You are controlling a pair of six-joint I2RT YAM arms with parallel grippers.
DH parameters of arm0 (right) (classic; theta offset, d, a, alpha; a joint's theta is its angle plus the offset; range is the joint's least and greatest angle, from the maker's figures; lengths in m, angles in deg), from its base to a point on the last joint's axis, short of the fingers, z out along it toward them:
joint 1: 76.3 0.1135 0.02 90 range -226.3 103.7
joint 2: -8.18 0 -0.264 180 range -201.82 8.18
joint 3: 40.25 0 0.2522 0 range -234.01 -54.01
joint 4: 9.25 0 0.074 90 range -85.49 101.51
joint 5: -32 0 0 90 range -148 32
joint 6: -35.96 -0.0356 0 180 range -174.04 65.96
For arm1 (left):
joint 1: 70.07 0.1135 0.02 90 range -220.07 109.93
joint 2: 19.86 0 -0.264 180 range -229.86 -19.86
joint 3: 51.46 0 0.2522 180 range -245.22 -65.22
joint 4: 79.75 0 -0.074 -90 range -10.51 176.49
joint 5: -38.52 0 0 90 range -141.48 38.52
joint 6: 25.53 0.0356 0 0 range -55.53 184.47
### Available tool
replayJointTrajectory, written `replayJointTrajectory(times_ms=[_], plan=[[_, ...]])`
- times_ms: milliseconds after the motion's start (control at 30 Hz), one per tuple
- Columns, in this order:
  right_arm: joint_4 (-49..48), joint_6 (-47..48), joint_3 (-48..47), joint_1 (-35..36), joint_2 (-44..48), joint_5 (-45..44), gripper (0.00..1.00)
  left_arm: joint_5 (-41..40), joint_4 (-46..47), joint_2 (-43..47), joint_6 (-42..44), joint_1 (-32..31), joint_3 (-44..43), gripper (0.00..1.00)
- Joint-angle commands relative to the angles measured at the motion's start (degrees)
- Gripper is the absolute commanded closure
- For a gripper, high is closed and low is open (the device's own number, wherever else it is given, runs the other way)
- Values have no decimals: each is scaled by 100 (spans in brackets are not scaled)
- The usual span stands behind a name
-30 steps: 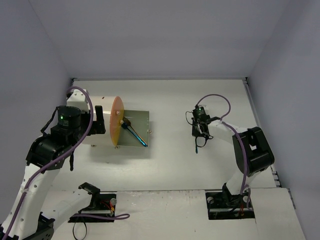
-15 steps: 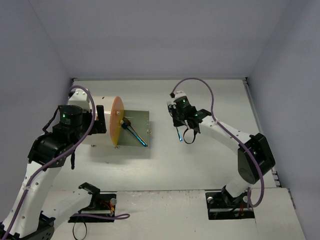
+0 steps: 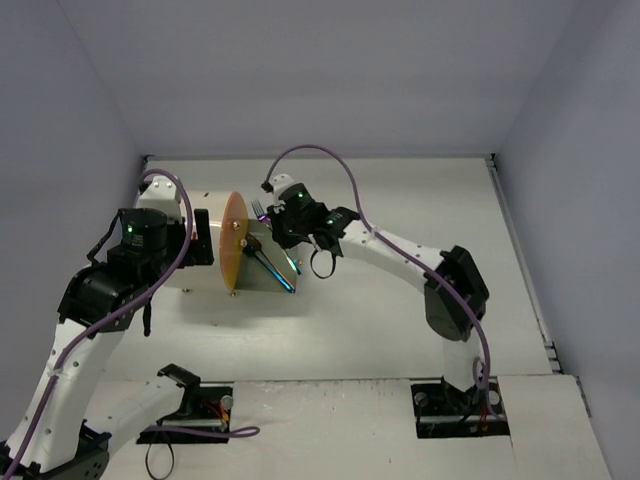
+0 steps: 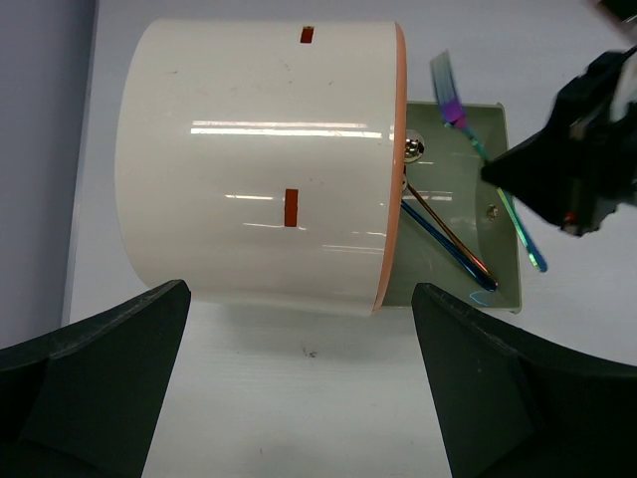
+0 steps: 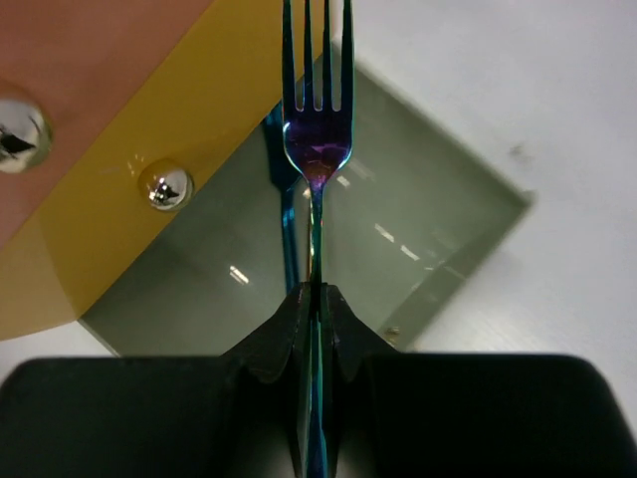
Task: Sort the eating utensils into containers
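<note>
The cream-white drum cabinet [image 3: 185, 250] lies at the left, with its round orange front [image 3: 234, 243] facing right. A grey-green drawer [image 3: 283, 240] is slid out of it. A blue utensil and a copper utensil [image 3: 270, 268] lie in the drawer; both also show in the left wrist view [image 4: 448, 244]. My right gripper [image 5: 317, 299] is shut on an iridescent blue-purple fork [image 5: 317, 139]. It holds the fork over the drawer [image 5: 428, 239], tines toward the orange front [image 5: 109, 90]. My left gripper [image 4: 299, 398] is open and empty beside the drum [image 4: 259, 159].
A silver knob [image 5: 15, 129] and a smaller one [image 5: 164, 184] sit on the orange front. The right arm [image 3: 400, 255] reaches across the table middle. The table's back wall is close behind the cabinet. No other utensils show on the table.
My right arm has swung left from the table's right half, carrying the fork to above the open drawer. The left arm and the cabinet have not moved.
</note>
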Motion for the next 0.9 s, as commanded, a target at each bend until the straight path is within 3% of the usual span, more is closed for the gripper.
replayJointTrajectory(times_ms=[0, 367, 867], plan=[[-75, 204, -372, 227, -295, 155, 100, -58, 176, -37, 4, 30, -308, 7], [-27, 223, -65, 302, -436, 95, 100, -93, 187, -67, 12, 30, -330, 7], [261, 6, -337, 302, -922, 216, 98, -110, 189, -72, 12, 30, -374, 7]])
